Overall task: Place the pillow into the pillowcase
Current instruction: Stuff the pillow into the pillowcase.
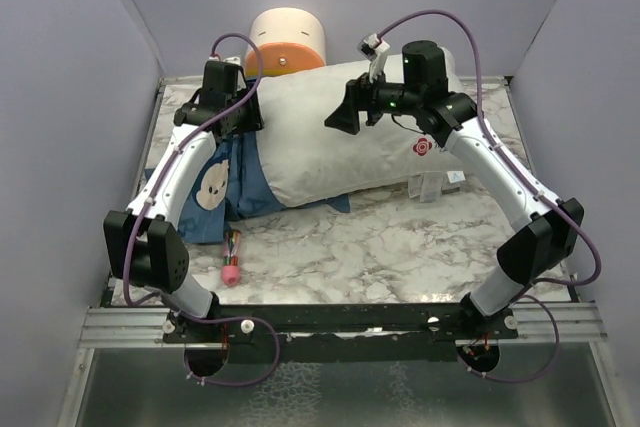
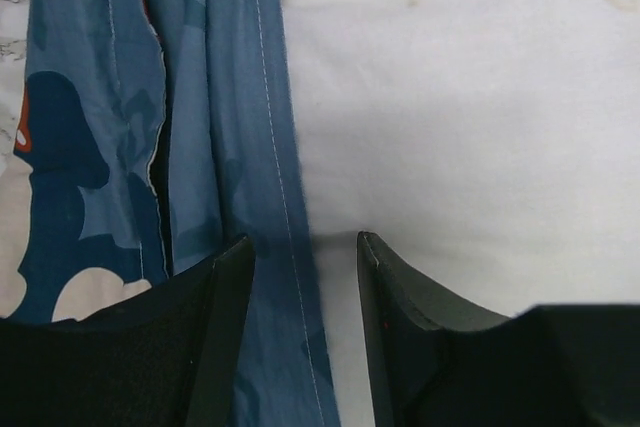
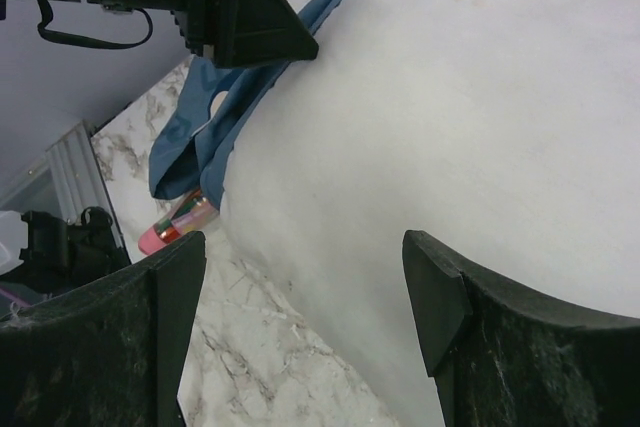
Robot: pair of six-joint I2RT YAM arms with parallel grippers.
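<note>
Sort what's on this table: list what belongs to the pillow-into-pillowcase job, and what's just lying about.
Belongs to the job:
- pillow
- pillowcase, bunched at the pillow's left end

Just lying about:
- cream-and-orange cylinder, behind the pillow
- small pink-tipped object, in front of the pillowcase

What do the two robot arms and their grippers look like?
The left arm and right arm have white curved shells joined by chunky black joints. A purple cable loops along each from base to wrist. The left gripper and right gripper have black wedge-shaped fingers, the right's flecked with pale scuffs. A green light glows on the right wrist.
</note>
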